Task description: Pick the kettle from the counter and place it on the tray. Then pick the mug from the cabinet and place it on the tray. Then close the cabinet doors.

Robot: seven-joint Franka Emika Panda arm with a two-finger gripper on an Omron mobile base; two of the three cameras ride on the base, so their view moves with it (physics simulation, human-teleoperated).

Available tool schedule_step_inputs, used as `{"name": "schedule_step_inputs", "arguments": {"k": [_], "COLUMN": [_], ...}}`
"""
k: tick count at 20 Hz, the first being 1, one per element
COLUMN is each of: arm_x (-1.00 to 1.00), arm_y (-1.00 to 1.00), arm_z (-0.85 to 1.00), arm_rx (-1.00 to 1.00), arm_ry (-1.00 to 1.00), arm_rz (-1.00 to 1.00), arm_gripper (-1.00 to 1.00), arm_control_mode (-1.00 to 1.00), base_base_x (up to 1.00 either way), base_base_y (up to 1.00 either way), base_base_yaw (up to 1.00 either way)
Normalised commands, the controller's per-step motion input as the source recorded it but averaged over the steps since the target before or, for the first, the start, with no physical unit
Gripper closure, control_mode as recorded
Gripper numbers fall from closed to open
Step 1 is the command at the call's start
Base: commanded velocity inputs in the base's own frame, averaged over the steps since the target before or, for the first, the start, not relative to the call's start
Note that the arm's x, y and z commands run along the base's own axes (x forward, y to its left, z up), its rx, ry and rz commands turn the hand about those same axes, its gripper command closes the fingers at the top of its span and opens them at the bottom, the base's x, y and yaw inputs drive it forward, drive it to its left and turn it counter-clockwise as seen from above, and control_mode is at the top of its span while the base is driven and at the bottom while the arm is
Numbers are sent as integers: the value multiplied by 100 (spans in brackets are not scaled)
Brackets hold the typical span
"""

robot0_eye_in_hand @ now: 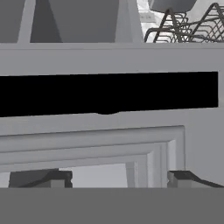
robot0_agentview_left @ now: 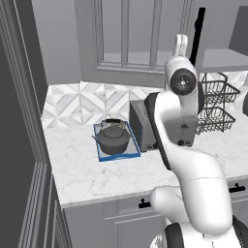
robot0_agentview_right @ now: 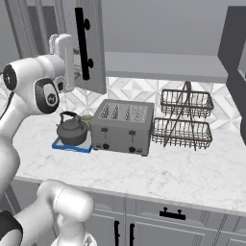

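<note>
The claw (robot0_eye_in_hand: 118,178) hangs released, its two dark tips spread apart just in front of the cabinet door (robot0_eye_in_hand: 109,131), a grey recessed-panel face crossed by a long black bar handle (robot0_eye_in_hand: 109,94). Down on the white marble counter (robot0_agentview_left: 87,174), the squat dark grey kettle (robot0_agentview_left: 114,139) sits inside the blue-rimmed tray (robot0_agentview_left: 101,157), just beside a grey toaster (robot0_agentview_right: 123,126). A wire rack (robot0_agentview_right: 185,120) stands further right.

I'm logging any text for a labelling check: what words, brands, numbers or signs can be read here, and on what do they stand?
None: nothing readable in these pictures.
The toaster has small dark knobs on its front but no lettering that can be made out.
The kettle, the tray and the cabinet door with its black bar handle are plain.
</note>
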Motion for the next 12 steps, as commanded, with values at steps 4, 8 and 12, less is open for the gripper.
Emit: {"name": "schedule_step_inputs", "arguments": {"k": [4,8,12], "arm_x": [100,100,100], "arm_y": [-18,-15,-14], "arm_z": [-22,-31,-29], "arm_rx": [13,13,14], "arm_ry": [5,2,0], "arm_rz": [0,0,0], "arm_gripper": [-100,-100,-100], "arm_control_mode": [-100,-100,-100], "base_base_x": [0,0,0], "base_base_y": [0,0,0], "base_base_yaw": [0,0,0]}}
